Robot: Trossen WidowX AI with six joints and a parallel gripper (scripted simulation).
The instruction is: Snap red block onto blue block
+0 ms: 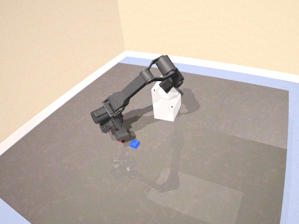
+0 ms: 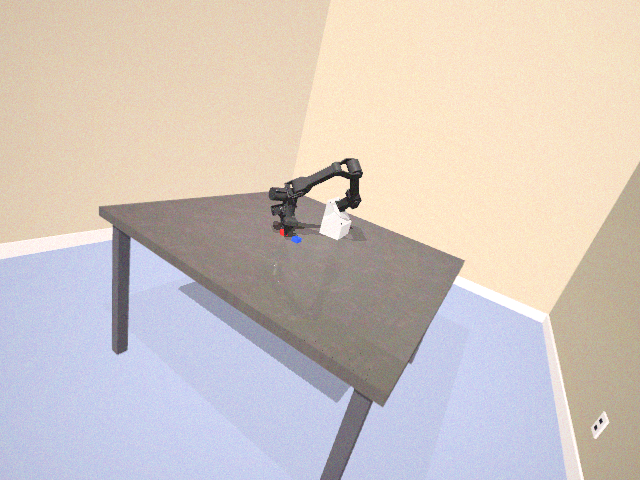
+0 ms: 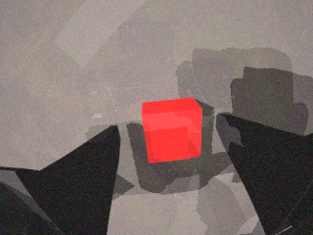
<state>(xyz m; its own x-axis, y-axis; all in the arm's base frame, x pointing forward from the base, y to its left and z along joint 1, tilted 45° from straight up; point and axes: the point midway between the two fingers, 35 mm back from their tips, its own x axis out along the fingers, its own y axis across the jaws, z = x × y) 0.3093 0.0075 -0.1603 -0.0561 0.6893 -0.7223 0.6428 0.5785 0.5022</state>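
Observation:
The red block (image 3: 173, 143) (image 2: 282, 232) lies between the two black fingers of my gripper (image 3: 168, 120), with a gap on each side of it. My gripper is open, partly narrowed, and its fingers do not touch the block. In the top view only slivers of the red block (image 1: 120, 141) show under the gripper's body. The blue block (image 1: 134, 143) (image 2: 296, 239) sits on the table close to the right of the gripper in the top and exterior views. It is not visible in the wrist view.
The white base block (image 1: 164, 110) (image 2: 334, 227) stands behind and to the right of the blue block, with the arm reaching over from it. The table (image 1: 217, 156) (image 2: 217, 242) has its edges well away from the blocks. Dark shadows lie around the gripper.

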